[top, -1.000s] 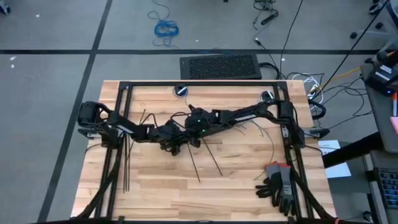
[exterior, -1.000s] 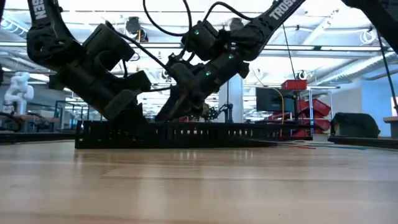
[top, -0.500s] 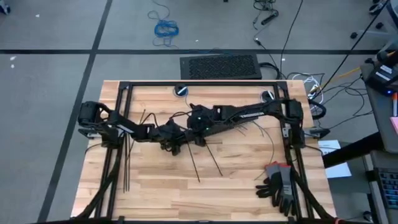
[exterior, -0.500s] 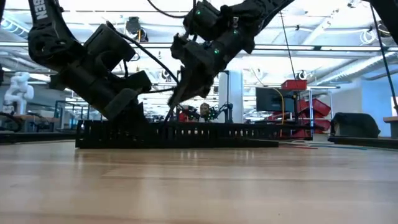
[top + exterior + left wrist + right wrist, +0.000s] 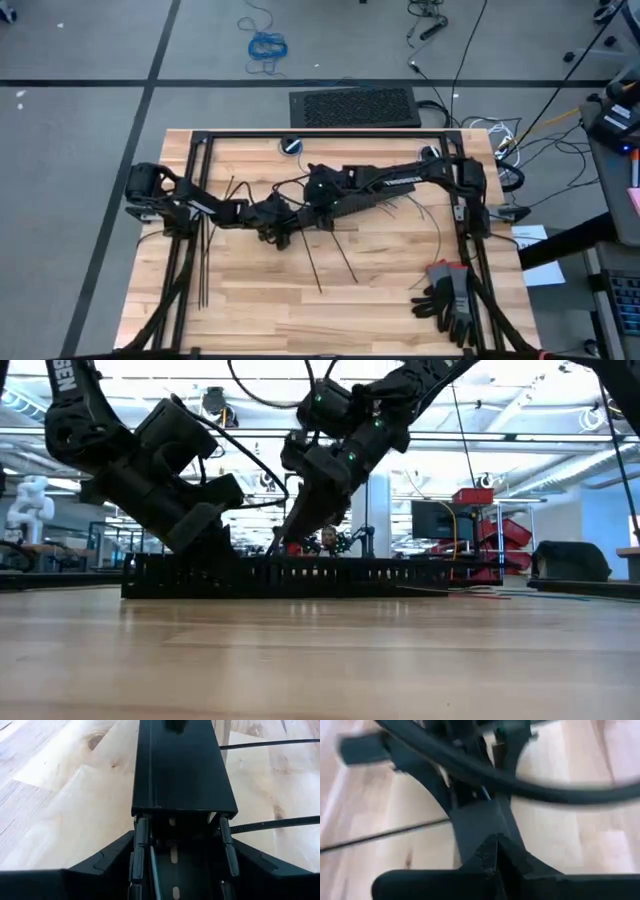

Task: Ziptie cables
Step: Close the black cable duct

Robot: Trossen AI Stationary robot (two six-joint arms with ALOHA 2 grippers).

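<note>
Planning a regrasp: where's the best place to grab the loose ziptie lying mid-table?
Probably the ziptie at mid-length, from straight above, fingers straddling its width. It lies flat and bare on the table, so a side approach has nothing to catch. It's very thin, so expect a tricky pinch.

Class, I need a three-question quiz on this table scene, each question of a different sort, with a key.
1. True or false: the left tool grips the black bar.
2. Where do the gloves lie? A: on the floor. B: on the table, by the right arm's base. C: on the bar.
3. Fill in: the bunch of zipties lies beside the ___ arm.
Key: 1 true; 2 B; 3 left.
</note>
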